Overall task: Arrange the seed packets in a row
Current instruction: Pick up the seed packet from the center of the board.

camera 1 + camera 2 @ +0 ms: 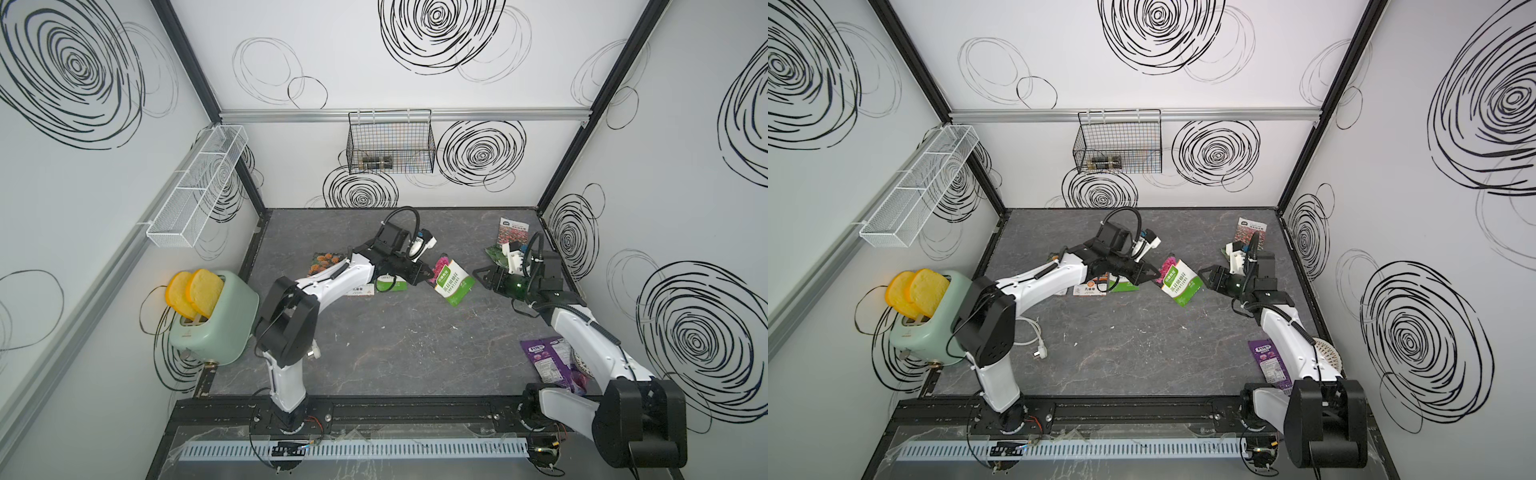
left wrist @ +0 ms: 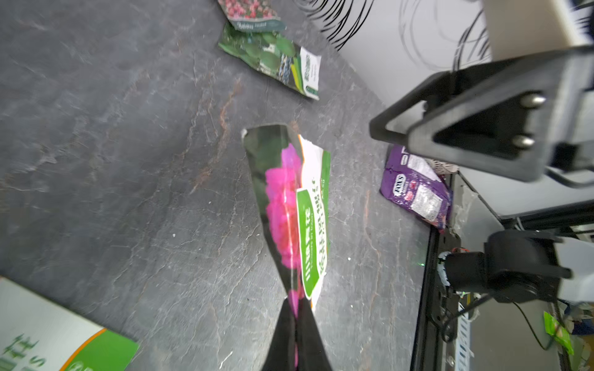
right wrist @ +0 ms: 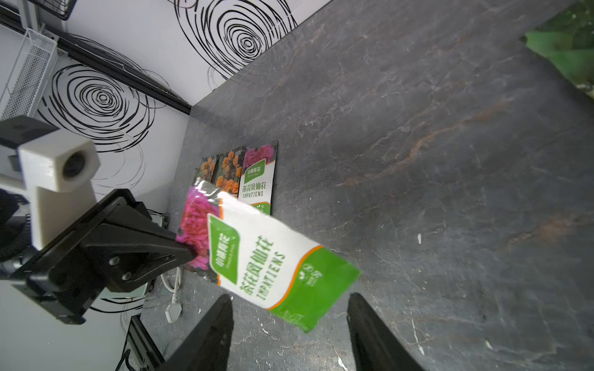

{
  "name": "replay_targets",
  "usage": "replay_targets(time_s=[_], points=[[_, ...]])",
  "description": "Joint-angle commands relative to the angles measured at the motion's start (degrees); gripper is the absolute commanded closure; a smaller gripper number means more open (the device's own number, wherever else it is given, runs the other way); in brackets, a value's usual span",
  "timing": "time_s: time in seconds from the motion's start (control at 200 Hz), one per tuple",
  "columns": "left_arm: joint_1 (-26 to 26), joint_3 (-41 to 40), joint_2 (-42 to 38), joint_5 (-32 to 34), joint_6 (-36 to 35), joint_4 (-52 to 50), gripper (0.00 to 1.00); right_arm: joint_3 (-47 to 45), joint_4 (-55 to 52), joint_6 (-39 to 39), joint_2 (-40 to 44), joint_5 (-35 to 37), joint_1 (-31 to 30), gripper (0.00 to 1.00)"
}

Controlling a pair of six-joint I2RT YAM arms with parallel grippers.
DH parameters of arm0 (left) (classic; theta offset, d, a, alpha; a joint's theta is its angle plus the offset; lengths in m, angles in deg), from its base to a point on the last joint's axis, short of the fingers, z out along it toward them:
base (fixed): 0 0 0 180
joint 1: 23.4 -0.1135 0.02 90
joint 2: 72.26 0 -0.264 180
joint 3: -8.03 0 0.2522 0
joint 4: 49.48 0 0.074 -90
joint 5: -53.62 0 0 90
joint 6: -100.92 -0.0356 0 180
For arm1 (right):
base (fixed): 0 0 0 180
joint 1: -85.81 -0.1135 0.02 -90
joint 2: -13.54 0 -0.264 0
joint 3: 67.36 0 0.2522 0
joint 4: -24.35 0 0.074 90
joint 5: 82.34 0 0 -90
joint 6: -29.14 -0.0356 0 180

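Clamped at its pink-flower end in the left arm's jaws, the impatiens seed packet (image 1: 454,284) hangs over the tabletop (image 1: 395,340), seemingly light, floppy and slick; its free green end, by the right arm's parted jaws, looks grippable.

White arm shells (image 1: 577,332) with black joints (image 1: 286,324), black triangular fingers (image 2: 418,135), silver screws (image 2: 532,99), black cables (image 1: 417,222).

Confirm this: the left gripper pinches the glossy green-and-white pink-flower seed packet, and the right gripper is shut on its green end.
Wrong: the right gripper is open, not gripping the glossy green-and-white pink-flower seed packet, per the right wrist view. The left gripper does pinch it.
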Motion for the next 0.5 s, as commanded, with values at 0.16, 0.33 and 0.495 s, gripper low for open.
replay_targets(time_s=[0.16, 0.33, 0.495], points=[[-6.51, -7.79, -9.14, -13.15, -6.34, 2.88, 1.0, -5.44, 10.15, 1.15, 0.33, -13.1, 0.03, 0.4], [-6.64, -7.35, -8.4, -15.53, -6.75, 2.59, 1.0, -9.74, 18.08, -0.28, 2.14, -15.1, -2.74, 0.41], [-6.23, -7.31, -7.16, -16.04, -7.15, 1.84, 1.0, -8.69, 18.15, 1.27, 0.64, -14.69, -5.48, 0.44]])
